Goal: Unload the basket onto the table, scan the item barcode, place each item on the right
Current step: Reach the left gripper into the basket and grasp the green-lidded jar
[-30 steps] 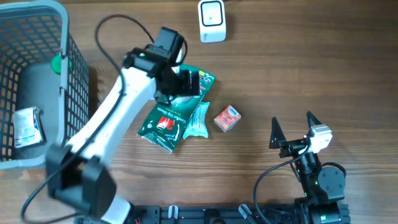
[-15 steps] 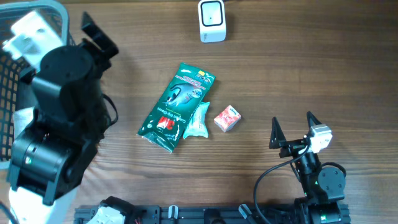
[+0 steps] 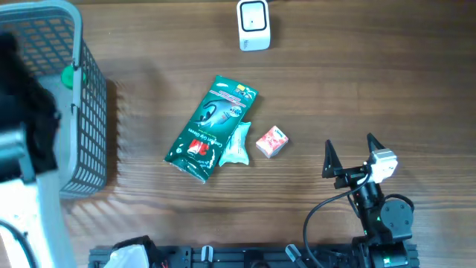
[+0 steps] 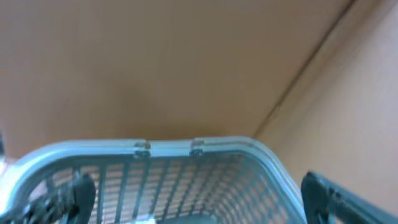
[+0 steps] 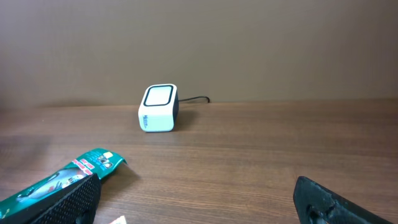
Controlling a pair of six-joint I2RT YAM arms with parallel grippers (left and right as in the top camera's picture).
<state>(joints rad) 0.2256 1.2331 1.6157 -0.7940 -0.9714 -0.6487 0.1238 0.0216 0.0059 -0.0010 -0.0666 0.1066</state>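
I'm parked over a dark wood-grain table (image 3: 387, 82), light's pretty soft and even, and at my 12 o'clock there's just a plain brown wall (image 5: 261, 43).

Even soft light, left-wrist view blurred

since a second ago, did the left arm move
Yes. The left arm swung left, from over the packet below the scanner to over the basket.

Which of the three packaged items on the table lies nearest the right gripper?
The small red box, the rightmost; the green pouch and pale packet lie farther left.
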